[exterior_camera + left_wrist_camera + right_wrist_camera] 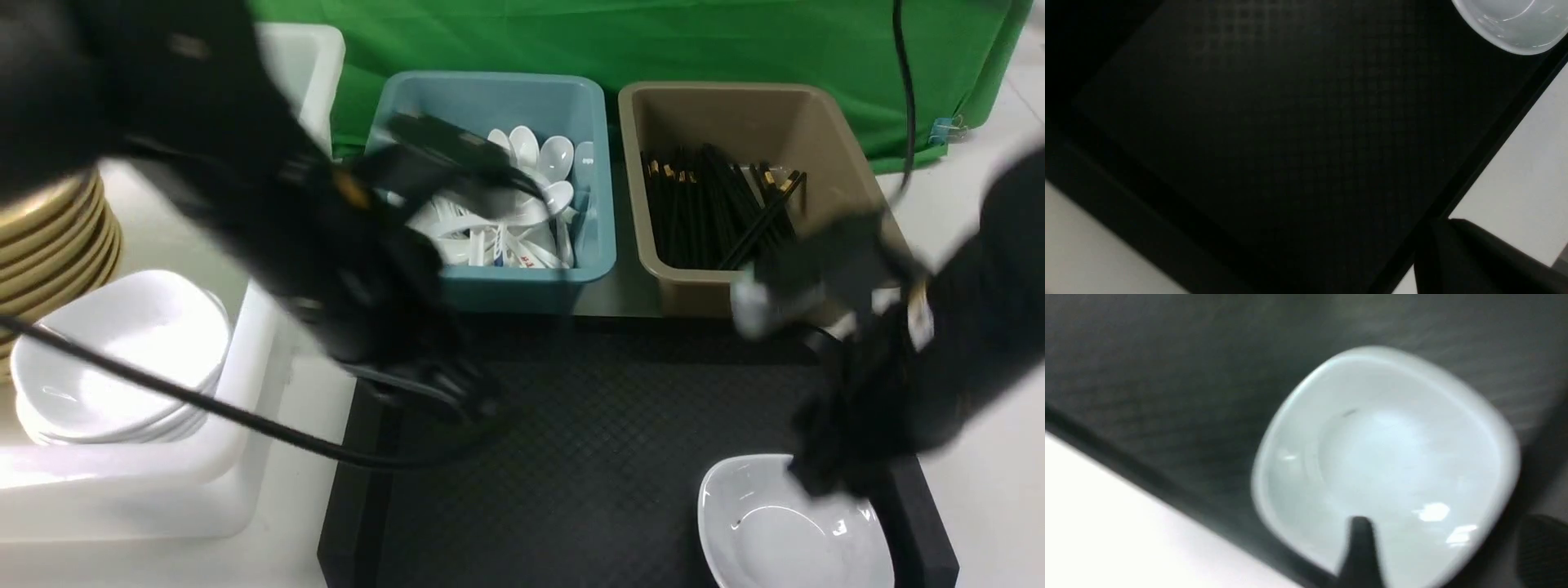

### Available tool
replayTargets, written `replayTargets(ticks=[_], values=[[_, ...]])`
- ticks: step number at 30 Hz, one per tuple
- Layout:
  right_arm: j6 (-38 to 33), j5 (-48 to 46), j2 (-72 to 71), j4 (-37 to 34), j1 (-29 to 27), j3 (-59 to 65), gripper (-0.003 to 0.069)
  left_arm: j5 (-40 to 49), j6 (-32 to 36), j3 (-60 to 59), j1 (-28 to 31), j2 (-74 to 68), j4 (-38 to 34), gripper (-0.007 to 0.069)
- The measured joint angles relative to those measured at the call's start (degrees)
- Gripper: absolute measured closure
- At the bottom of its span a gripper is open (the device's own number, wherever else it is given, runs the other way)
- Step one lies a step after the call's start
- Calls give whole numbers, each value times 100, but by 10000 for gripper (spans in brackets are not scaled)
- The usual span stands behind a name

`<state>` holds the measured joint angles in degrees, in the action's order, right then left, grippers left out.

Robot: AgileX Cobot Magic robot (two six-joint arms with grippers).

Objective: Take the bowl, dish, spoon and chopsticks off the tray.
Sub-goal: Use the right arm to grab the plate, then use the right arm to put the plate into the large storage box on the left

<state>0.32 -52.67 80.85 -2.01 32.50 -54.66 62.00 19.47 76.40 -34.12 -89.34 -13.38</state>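
A green cloth [735,49] hangs behind a white table [996,490]. On the table lies a large black rectangular plastic tray [588,457] with a raised rim and a diamond-textured surface. At the tray's near right corner sits a small white squarish glossy dish [775,539], upright; nothing else lies on the part of the tray that shows.

Beyond the tray's far edge stand two plastic bins side by side. The teal bin [490,282] holds a heap of glossy white soup spoons [539,155]. The brown bin [678,282] holds long thin black chopsticks [710,204] with gold bands. To the left a white bin [245,384] carries a stack of white dishes [114,351] and, behind it, a stack of mustard-yellow glossy bowls [57,237].

The left gripper [457,392], blurred, hangs over the tray's far left part with its jaws together and nothing in them. Its wrist view looks down on the bare tray [1290,143], with the dish [1515,24] at one corner.

The right gripper [824,474], also blurred, is over the far rim of the dish. In its wrist view [1449,539] the jaws are apart: one of its fingers [1359,547] is over the inside of the dish [1384,457], the other outside the rim. The outer one does not touch the dish; whether the inner one does cannot be told.
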Motion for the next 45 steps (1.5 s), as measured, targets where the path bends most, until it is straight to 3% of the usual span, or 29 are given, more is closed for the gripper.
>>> replayTargets(ticks=[5, 13, 15, 16, 17, 18, 19, 24, 29, 35, 40, 42, 44, 45], values=[[-108, 1196, 56, -667, 374, 907, 47, -376, 101, 27, -119, -471, -84, 626], [-32, 2227, 993, -711, 728, 1036, 74, -551, 139, 37, -120, -710, -20, 624], [40, 2339, 1162, -611, 740, 1020, 127, -438, 139, 45, -120, -710, 115, 624], [67, 2357, 1201, -514, 740, 987, 215, -336, 139, 45, -120, -710, 223, 624], [67, 2357, 1201, -514, 740, 987, 249, -305, 139, 45, -120, -710, 245, 624], [67, 2376, 1210, -445, 740, 981, 365, -192, 139, 50, -120, -710, 285, 624], [89, 2362, 1180, -407, 740, 970, 429, -100, 139, 56, -120, -710, 298, 624], [89, 2201, 995, -362, 740, 946, 440, -51, 410, 56, -120, -489, 170, 624], [164, 1999, 505, -374, 740, 916, 534, -284, 1143, 56, -120, 1, -496, 624], [191, 1974, 187, -405, 740, 781, 606, -579, 1290, 80, 25, 351, -719, 624], [-323, 1451, 244, -848, 791, -218, 627, -322, 1029, 80, 952, 869, -661, 624], [-606, 1339, 423, -1016, 940, -1309, 627, -282, 869, 85, 2007, 1375, -647, 624], [-690, 1262, 539, -1058, 1004, -1762, 627, -262, 810, 85, 2401, 1530, -657, 624], [-840, 1137, 747, -1124, 1105, -2431, 628, -179, 736, 85, 2964, 1727, -697, 624]])
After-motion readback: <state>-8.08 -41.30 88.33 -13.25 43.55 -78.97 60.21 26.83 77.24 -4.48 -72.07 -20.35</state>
